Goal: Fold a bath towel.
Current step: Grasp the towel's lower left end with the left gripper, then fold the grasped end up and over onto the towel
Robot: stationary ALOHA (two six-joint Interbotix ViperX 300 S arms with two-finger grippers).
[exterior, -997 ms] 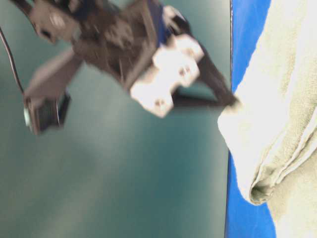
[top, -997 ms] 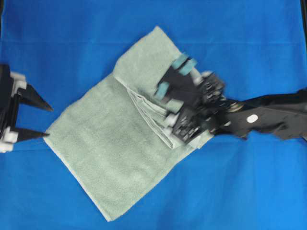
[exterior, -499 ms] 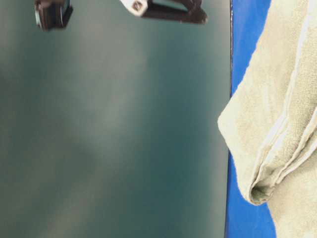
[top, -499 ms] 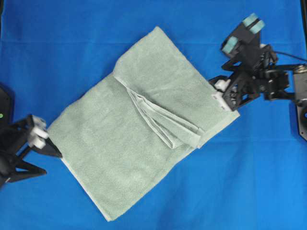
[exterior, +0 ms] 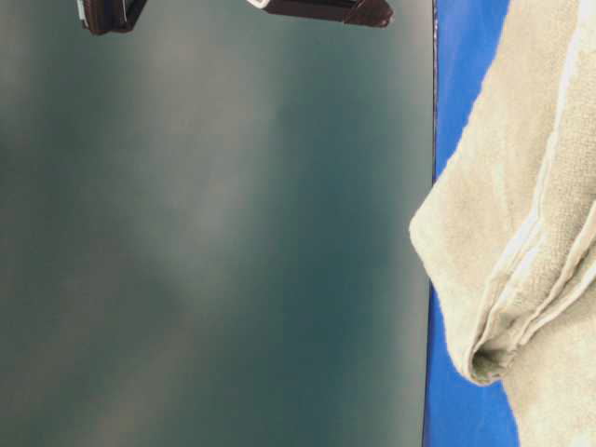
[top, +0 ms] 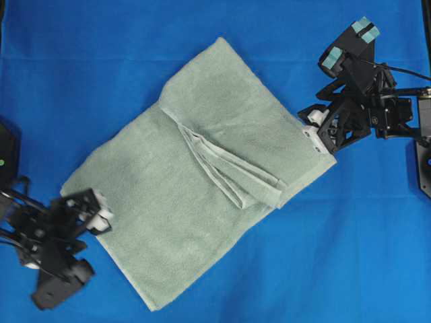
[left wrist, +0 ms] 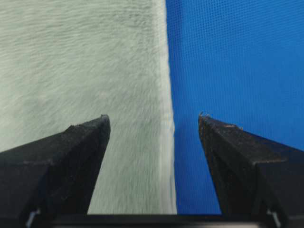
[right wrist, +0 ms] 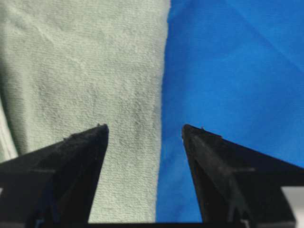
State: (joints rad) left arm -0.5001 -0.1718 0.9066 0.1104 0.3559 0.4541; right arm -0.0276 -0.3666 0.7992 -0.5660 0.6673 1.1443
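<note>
A blue cloth (top: 101, 74) covers the desk from edge to edge in the overhead view. Lying directly on it is the bath towel (top: 155, 195) — pale sage green, set diagonally, with its upper right part folded over so that several layered hems show along the crease. From table level — the towel's rolled fold sits at the cloth's edge.

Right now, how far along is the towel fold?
Done: the towel has one part folded over, a layered flap lying across its upper right half on the blue cloth. In hand: nothing gripped; the left gripper and right gripper are both open, each straddling a towel edge at opposite sides. Left: grasp those edges and make the further folds; the lower left half is still a single spread layer.
</note>
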